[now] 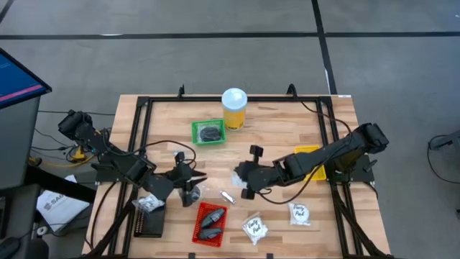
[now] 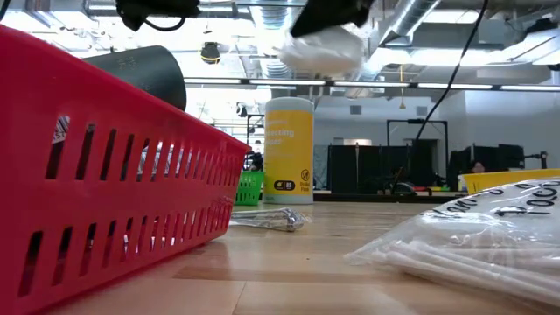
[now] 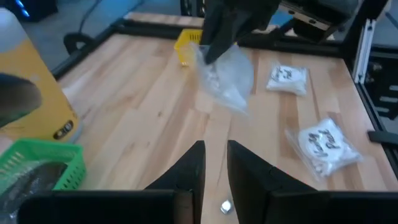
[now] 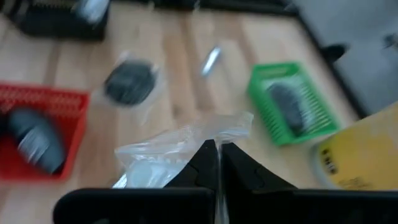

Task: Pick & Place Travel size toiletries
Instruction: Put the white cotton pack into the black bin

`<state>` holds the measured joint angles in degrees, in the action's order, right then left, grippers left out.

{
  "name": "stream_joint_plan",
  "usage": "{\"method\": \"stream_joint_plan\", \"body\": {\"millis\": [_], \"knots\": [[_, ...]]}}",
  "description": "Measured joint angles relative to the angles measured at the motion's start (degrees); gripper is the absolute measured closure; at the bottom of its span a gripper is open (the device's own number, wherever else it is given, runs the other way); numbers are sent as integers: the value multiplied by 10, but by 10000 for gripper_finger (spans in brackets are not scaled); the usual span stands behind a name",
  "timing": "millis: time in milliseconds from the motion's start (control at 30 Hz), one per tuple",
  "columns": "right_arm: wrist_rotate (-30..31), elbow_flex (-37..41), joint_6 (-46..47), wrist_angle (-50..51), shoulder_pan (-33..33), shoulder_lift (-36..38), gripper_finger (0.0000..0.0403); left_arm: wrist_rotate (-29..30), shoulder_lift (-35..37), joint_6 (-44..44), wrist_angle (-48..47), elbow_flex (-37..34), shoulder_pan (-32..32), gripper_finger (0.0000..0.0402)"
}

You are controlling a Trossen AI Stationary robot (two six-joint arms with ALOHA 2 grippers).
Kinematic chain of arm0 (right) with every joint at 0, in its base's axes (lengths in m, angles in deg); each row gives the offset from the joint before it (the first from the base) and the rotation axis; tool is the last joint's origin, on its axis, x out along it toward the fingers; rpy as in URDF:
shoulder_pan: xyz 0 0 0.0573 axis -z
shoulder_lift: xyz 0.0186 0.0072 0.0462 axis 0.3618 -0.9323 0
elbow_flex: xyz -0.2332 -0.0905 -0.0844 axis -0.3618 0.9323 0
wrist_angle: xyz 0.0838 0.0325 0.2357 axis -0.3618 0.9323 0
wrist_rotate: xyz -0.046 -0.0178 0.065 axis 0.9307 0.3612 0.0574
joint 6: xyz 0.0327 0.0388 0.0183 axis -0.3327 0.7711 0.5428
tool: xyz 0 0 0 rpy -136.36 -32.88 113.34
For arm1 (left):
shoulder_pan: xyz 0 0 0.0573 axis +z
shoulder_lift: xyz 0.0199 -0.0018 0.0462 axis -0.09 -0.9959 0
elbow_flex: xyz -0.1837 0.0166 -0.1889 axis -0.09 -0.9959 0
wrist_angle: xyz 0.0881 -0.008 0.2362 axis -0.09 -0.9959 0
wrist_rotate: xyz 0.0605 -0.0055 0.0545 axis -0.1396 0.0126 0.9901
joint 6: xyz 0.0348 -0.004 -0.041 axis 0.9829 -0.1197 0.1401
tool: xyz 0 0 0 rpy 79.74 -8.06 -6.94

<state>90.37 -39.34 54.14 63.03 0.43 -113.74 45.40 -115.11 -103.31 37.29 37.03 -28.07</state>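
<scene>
The pale wooden worktop point(image 1: 273, 137) carries a tall yellow jar with a white lid point(image 1: 234, 108); its label print is only partly readable. A red slotted plastic tray point(image 1: 210, 223) holds dark bottles. The right end effector point(image 1: 243, 177) pinches a clear crinkly sachet point(image 4: 180, 146) above mid-worktop. The left end effector point(image 1: 188, 175) hovers nearby, fingers slightly parted and empty. Two white sachets with dark script point(image 1: 300, 213), partly legible, lie near the front edge.
</scene>
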Motion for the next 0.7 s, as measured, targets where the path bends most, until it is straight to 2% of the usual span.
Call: {"method": "stream_joint_plan", "body": {"millis": [200,367,567,700], "knots": [[60,-13,-51,-72,0,0,403,17,0,44,62,0,6,344],[92,-22,-85,-119,0,0,403,17,0,55,71,0,24,342],[163,-25,-119,-181,-2,0,403,18,0,57,77,0,50,320],[167,-25,-150,-221,3,0,403,18,0,60,80,0,65,302]]}}
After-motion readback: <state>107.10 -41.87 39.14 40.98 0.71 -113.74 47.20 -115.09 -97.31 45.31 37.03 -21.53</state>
